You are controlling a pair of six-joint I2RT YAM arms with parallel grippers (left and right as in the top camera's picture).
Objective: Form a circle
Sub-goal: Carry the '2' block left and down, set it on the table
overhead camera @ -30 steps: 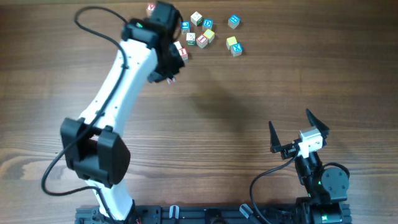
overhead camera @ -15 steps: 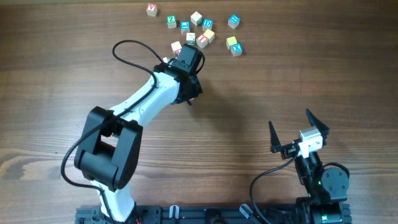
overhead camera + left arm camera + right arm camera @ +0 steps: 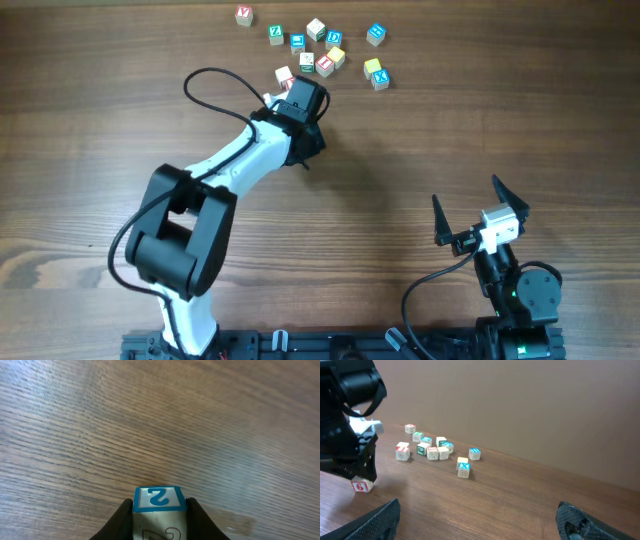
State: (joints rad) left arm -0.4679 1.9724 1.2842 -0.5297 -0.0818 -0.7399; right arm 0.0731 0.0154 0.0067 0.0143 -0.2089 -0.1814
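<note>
My left gripper (image 3: 159, 506) is shut on a small letter cube (image 3: 159, 497) whose top face has a blue frame and a blue figure. In the right wrist view the same cube (image 3: 362, 485) shows a red figure and hangs at table level under the left gripper (image 3: 361, 476). Seen from overhead, the left gripper (image 3: 303, 125) covers the cube, just in front of a loose cluster of letter cubes (image 3: 324, 62). No circle shows among them. My right gripper (image 3: 467, 192) stands open and empty near the front right.
A blue X cube (image 3: 379, 80) and a yellow cube (image 3: 372, 67) sit at the cluster's right. A white and red cube (image 3: 243, 15) lies apart at the back left. The left arm's black cable (image 3: 205, 80) loops over the table.
The left arm came down from above the cluster's front left toward the front and right with the cube in its jaws. Over the last half second it barely moved. The right arm stayed still.
</note>
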